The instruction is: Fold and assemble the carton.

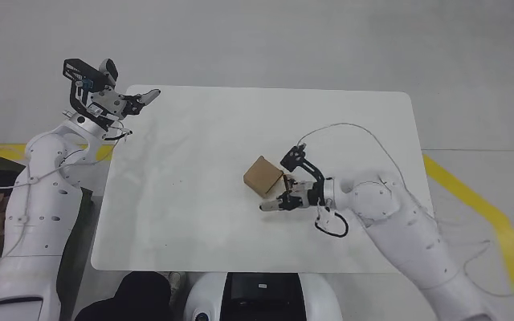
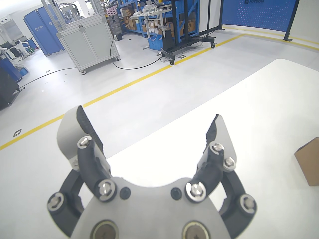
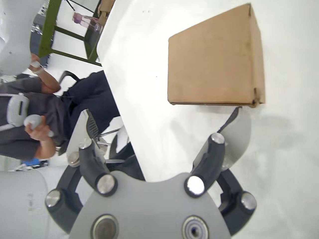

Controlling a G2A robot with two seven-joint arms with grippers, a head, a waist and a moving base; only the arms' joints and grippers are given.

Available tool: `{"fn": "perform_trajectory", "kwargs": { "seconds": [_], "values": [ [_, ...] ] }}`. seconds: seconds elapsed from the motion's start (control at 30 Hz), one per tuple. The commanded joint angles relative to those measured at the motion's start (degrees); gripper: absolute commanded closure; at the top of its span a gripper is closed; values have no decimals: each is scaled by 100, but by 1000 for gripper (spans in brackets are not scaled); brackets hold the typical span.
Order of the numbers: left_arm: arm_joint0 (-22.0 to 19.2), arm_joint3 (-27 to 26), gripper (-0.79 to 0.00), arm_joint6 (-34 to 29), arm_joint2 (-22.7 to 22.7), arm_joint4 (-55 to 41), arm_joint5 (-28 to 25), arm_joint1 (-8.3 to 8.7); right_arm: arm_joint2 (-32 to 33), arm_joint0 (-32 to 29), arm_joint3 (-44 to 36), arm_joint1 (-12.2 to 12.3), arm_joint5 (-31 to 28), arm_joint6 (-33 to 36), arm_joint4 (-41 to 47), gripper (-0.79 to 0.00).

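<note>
1. White and round-cornered, the bench point(image 1: 241, 120) stands on a pale workshop floor point(image 2: 139, 80) crossed by yellow lines point(image 2: 149, 74), with blue shelving point(image 2: 129, 3) far behind.
2. A small brown cardboard carton point(image 1: 263, 175) sits near the bench's middle. The faces in the right wrist view point(image 3: 211, 63) look shut and squared, so the folding seems largely done, though its other sides are hidden.
3. The grey two-fingered right tool point(image 3: 162, 114) is held well above the bench, just beside the carton, spread wide and gripping nothing.
4. One fingertip point(image 3: 235, 115) sits at the carton's lower corner; whether it touches cannot be told. This side-on stance would suit steadying the carton or pressing a wall.
5. The matching grey left tool point(image 2: 148, 114) hangs well apart from the carton point(image 2: 309, 162), over the bench's corner, also spread and empty. It is probably parked there to leave room around the carton.
</note>
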Motion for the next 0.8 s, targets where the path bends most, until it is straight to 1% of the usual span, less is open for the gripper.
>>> {"fn": "perform_trajectory", "kwargs": {
  "seconds": [0.0, 0.07, 0.2, 0.3, 0.43, 0.6, 0.77],
  "values": [
    [0, 0, -785, 0, 0, 0, 0, 0, 116, -120, -191, 50, -211, -178, -557, -785],
    [0, 0, -785, 0, 0, 0, 0, 0, 235, -298, -431, 101, -458, -511, -1159, -785],
    [0, 0, -785, 0, 0, 0, 0, 0, 330, -530, -617, 138, -666, -1061, -1769, -785],
    [0, 0, -785, 0, 0, 0, 0, 0, 248, -607, -553, 124, -766, -1514, -2200, -785],
    [0, 0, -785, 0, 0, 0, 0, 0, 36, -603, -293, 71, -703, -2104, -2833, -785],
    [0, 0, -785, 0, 0, 0, 0, 0, -229, -500, -34, -8, -732, -2478, -3096, -785],
    [0, 0, -785, 0, 0, 0, 0, 0, -357, -394, 116, -72, -646, -2676, -3180, -785]
  ]
}}
